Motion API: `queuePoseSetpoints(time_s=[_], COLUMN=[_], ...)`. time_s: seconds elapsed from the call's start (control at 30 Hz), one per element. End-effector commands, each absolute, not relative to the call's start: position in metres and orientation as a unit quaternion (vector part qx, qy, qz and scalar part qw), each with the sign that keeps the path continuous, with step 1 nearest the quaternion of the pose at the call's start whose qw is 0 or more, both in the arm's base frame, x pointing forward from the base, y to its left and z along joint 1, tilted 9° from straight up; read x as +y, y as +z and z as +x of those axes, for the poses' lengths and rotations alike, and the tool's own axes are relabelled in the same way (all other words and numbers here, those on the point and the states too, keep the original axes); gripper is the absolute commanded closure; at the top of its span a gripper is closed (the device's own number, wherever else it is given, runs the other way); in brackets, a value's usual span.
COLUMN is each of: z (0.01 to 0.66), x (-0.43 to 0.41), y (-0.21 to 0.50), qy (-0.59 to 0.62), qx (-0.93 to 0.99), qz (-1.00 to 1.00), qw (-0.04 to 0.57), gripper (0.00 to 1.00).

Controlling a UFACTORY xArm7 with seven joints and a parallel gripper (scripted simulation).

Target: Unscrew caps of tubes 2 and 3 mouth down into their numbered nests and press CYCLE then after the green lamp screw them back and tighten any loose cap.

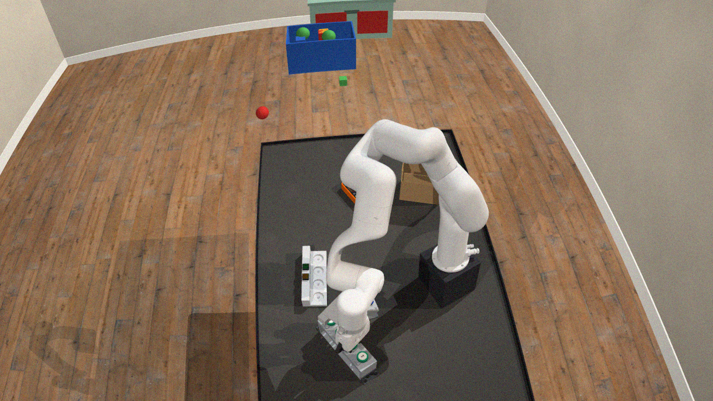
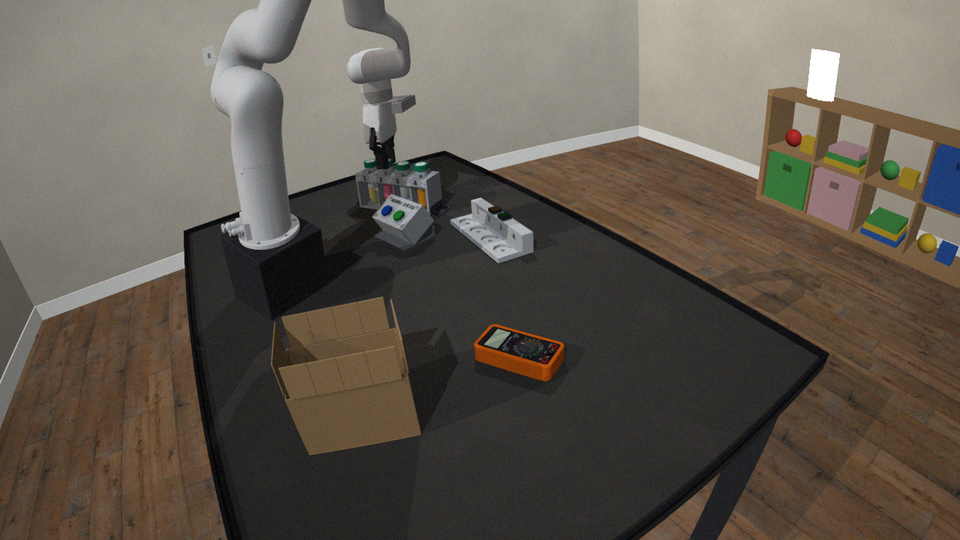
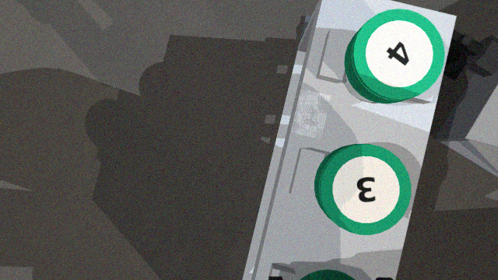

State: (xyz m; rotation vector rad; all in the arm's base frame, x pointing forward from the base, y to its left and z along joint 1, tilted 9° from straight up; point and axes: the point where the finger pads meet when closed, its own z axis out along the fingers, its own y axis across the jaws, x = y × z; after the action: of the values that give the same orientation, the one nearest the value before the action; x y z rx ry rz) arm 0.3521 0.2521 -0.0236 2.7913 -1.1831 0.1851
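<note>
- The gripper (image 2: 383, 160) points straight down near the upper middle of the exterior view, its fingers closed on the cap of tube 2 (image 3: 327, 275), which is on its tube in the decapping station (image 2: 433, 182).
- In the wrist view, only a green sliver of that cap shows at the bottom edge; cap 3 (image 3: 363, 189) sits at right centre and cap 4 (image 3: 397, 52) at upper right, both on their tubes.
- The key housing (image 2: 410, 231), with blue key (image 2: 385, 210) and green key (image 2: 398, 214), stands just in front of the station.
- The cap tray (image 2: 520, 241) lies to the right of the housing on the desk (image 2: 604, 416), its round nests bare.
- A cardboard box (image 2: 349, 403) and an orange multimeter (image 2: 518, 351) sit lower in the frame, well apart from the station.
</note>
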Motion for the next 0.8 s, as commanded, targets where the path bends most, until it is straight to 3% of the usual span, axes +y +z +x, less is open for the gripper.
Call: queuePoseSetpoints(time_s=[0.0, 0.07, 0.1, 0.43, 0.53, 0.77], z=[0.3534, 0.3535, 0.3535, 0.3535, 0.3535, 0.3534], x=[0.2533, 0.2533, 0.2533, 0.2532, 0.2534, 0.2536], y=[-0.0222, -0.0222, -0.0222, -0.0222, -0.0207, -0.0181], qy=[0.054, 0.054, 0.054, 0.054, 0.06, 0.06], qx=[-0.373, -0.373, -0.373, -0.373, -0.485, -0.491], qz=[0.925, 0.925, 0.925, 0.925, 0.871, 0.868], qw=[0.052, 0.052, 0.052, 0.052, 0.045, 0.045], gripper=[1.0, 1.0, 0.54, 0.54, 0.54, 0.54])
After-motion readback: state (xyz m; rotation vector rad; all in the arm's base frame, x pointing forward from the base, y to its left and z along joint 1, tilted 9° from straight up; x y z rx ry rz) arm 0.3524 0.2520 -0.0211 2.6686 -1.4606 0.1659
